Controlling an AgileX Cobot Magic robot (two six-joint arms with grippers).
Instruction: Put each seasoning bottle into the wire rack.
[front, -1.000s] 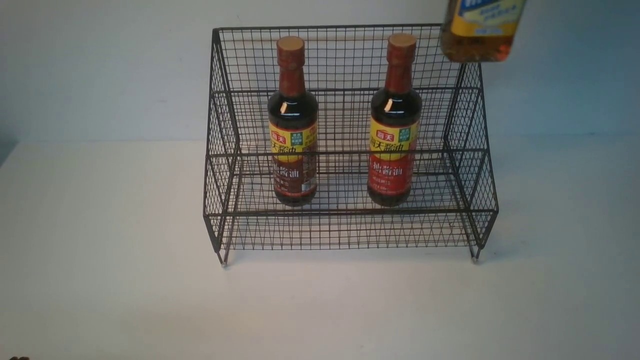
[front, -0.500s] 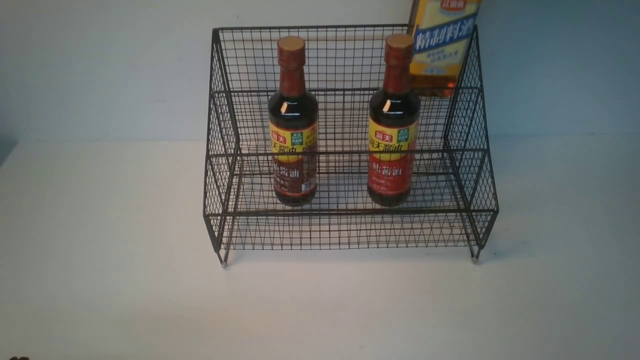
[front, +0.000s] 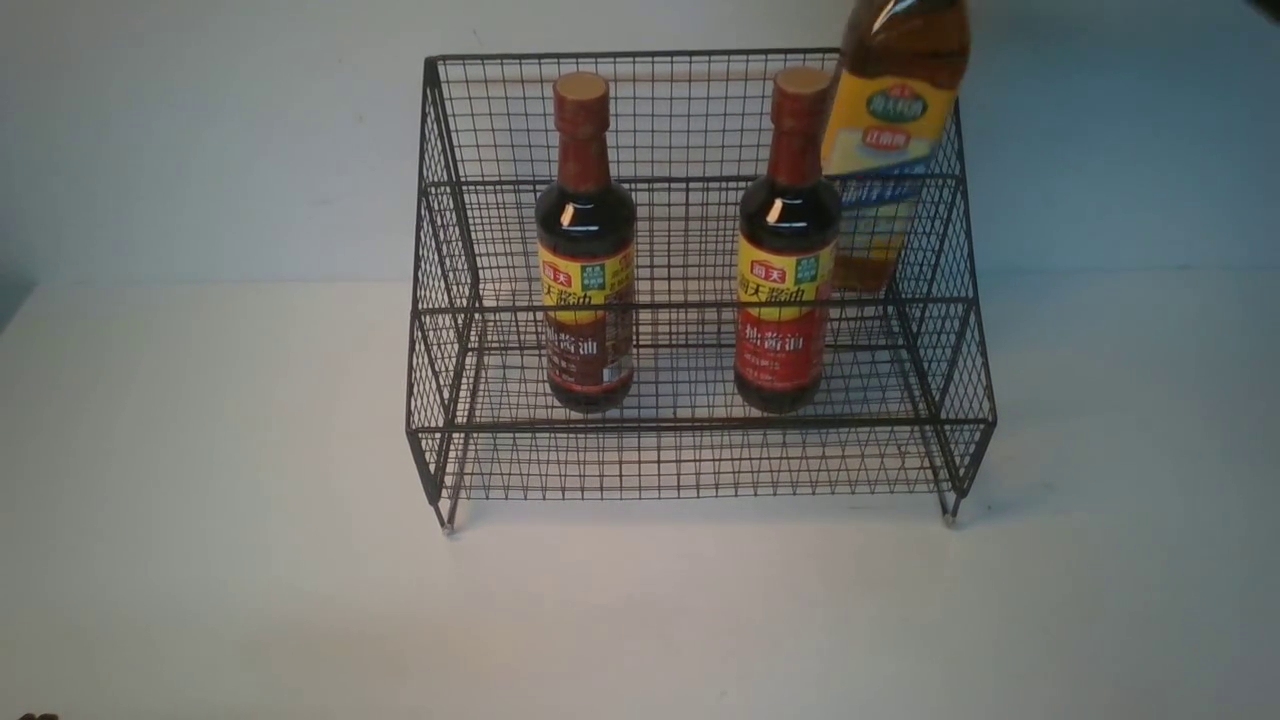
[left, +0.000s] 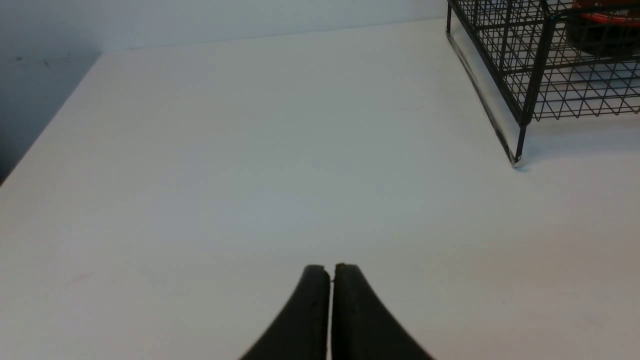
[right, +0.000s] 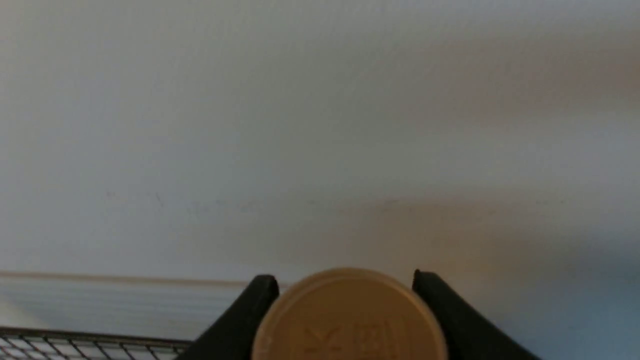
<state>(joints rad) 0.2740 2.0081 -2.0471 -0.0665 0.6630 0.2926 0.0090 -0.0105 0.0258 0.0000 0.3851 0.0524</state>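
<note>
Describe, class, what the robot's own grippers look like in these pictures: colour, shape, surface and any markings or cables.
Only the fingers show. The left gripper has two matte black fingers, broad low down and curving in to narrow, rounded tips. The right gripper has two similar black fingers, tapering to blunt tips. No markings, cables or arm links are visible in any view.

And here's the white desk (front: 200, 560), running back to the wall. Just one thing stands directly on it: the black wire rack (front: 690, 460), on small feet, set toward the far edge and a touch right of centre, well apart from the near edge.
</note>
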